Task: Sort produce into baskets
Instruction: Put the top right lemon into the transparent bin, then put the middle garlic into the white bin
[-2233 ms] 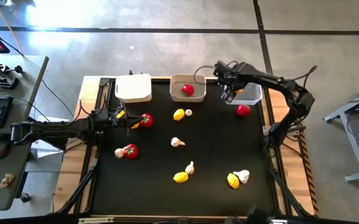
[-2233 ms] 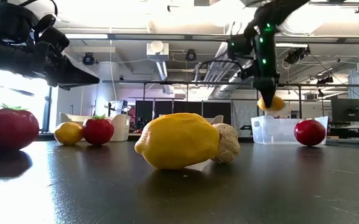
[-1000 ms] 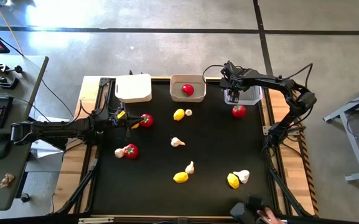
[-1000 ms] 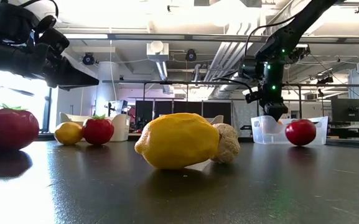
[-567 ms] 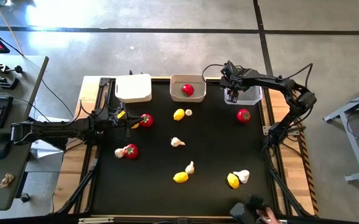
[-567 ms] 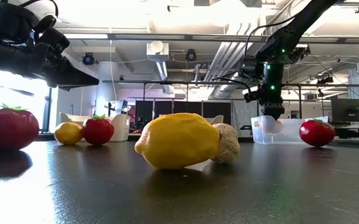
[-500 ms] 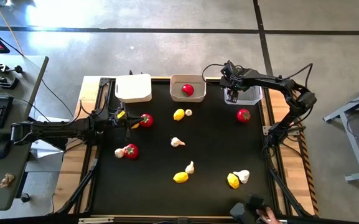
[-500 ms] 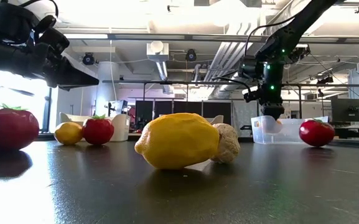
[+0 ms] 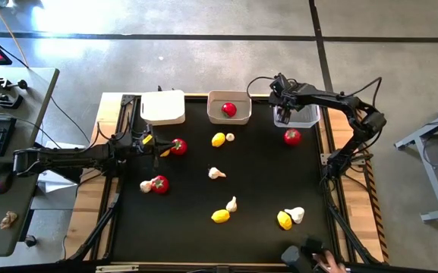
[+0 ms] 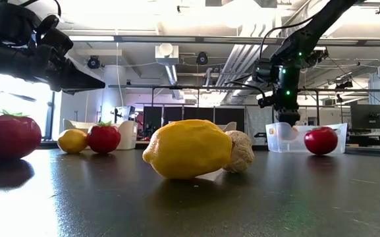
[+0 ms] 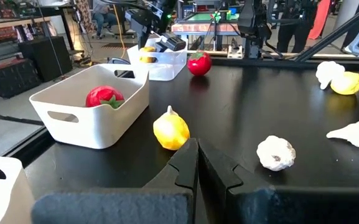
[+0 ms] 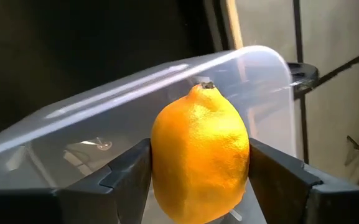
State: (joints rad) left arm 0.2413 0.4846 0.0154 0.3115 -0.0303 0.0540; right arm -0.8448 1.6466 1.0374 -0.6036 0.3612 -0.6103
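Over the far right corner of the surface [image 9: 264, 182], the right gripper [image 9: 283, 115] is hanging inside the clear basket [image 9: 304, 115], its jaws flanking a lemon [image 12: 200, 155] that is sitting between the two fingers [image 12: 128, 173]; the jaws are looking parted and only just beside the fruit, so whether they are gripping it or letting go cannot be told for certain, though a drop into this bin appears to be in hand. Sorted so far: one tomato [image 9: 228, 109] is lying in the middle basket [image 9: 229, 97]; the white basket [image 9: 163, 107] is showing nothing inside from above. Left to sort, loose on the surface: a tomato [image 9: 291, 136] just beside the clear basket, a tomato [image 9: 178, 145] near the left gripper [image 9: 158, 144], a tomato [image 9: 159, 183] touching a garlic bulb [image 9: 146, 186], a lemon [image 9: 218, 139] next to a small garlic piece [image 9: 230, 137], a lone garlic bulb [image 9: 216, 173] mid-surface, a lemon [image 9: 220, 217] with a garlic bulb [image 9: 232, 203] at the near centre, and a lemon [image 9: 285, 221] touching a garlic bulb [image 9: 295, 214] at the near right. The left gripper is waiting low at the left side, jaws clenched on nothing. By this count the job is standing early, with most pieces outstanding.
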